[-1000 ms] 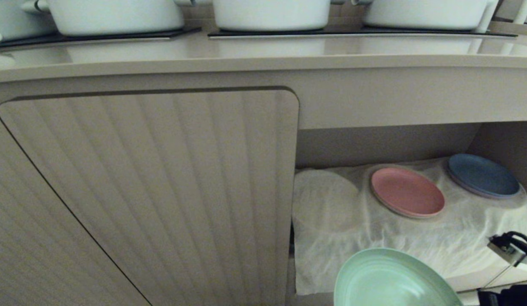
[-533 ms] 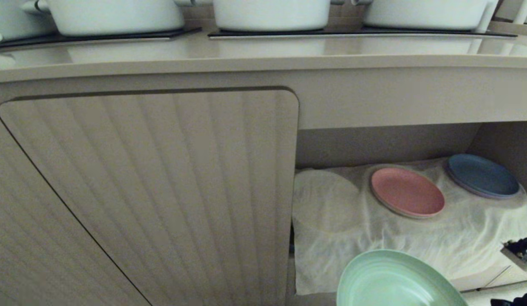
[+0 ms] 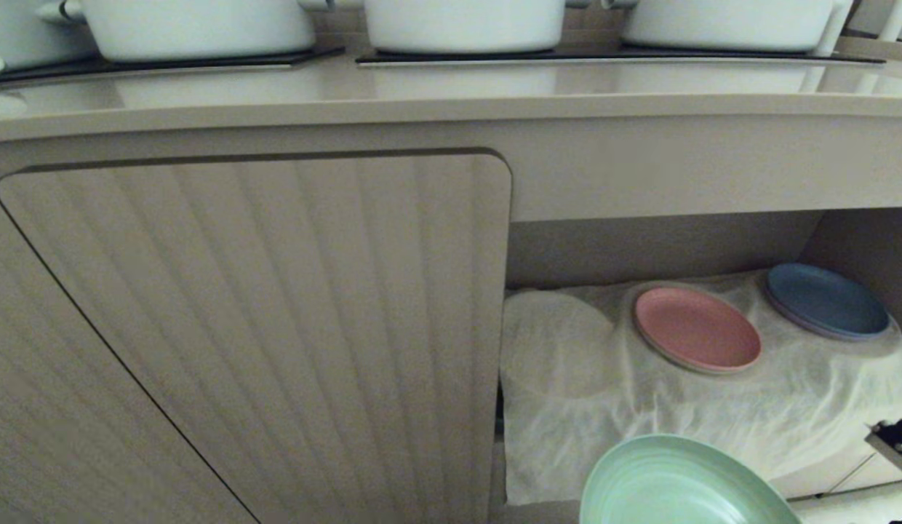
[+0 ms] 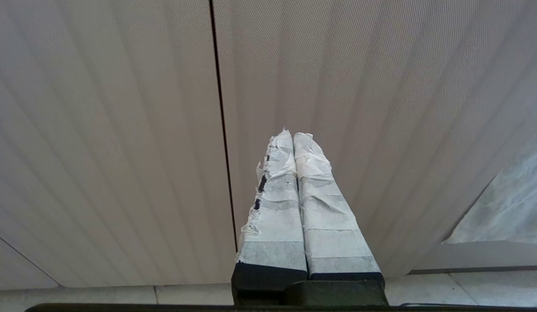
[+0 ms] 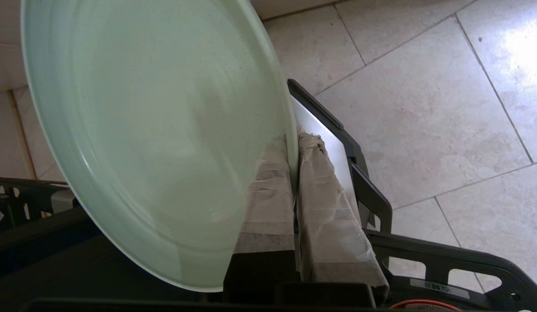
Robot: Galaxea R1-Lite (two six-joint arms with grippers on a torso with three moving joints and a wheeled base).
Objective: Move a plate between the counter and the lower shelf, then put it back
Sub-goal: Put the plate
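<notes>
Bench (image 3: 451, 87): a long glossy beige worktop across the top of the head view, with black inset panels (image 3: 611, 55) at the back.
Cabinet door (image 3: 276, 335): a ribbed beige panel under the bench, on the robot's left side of the open recess.
Lower shelf (image 3: 662, 247): a wide beige recess below the bench, on the right; its floor is covered by a wrinkled white cloth (image 3: 713, 415), with one round cream plate on the cloth at the left end.
White pots (image 3: 465, 22): four stand in a row on the black panels, only their lower parts in view.
Plate (image 3: 676, 484): mint green, at the bottom edge of the head view, in front of the shelf and lower than its cloth; it lies neither on the shelf nor on the bench. In the right wrist view the plate (image 5: 156, 138) is tilted above a tiled floor (image 5: 424, 108).
Pink plate (image 3: 697, 329): lies on the cloth, in the middle of the shelf.
Blue plate (image 3: 828, 300): lies on the cloth near the right back corner, apart from the pink one.
Right hand (image 5: 294, 143): its taped fingers (image 5: 325, 203) are pressed on the plate's rim, one on each face, so it holds the plate.
Left hand (image 4: 293, 135): in front of the ribbed door, its taped fingers pressed together, holding nothing.
</notes>
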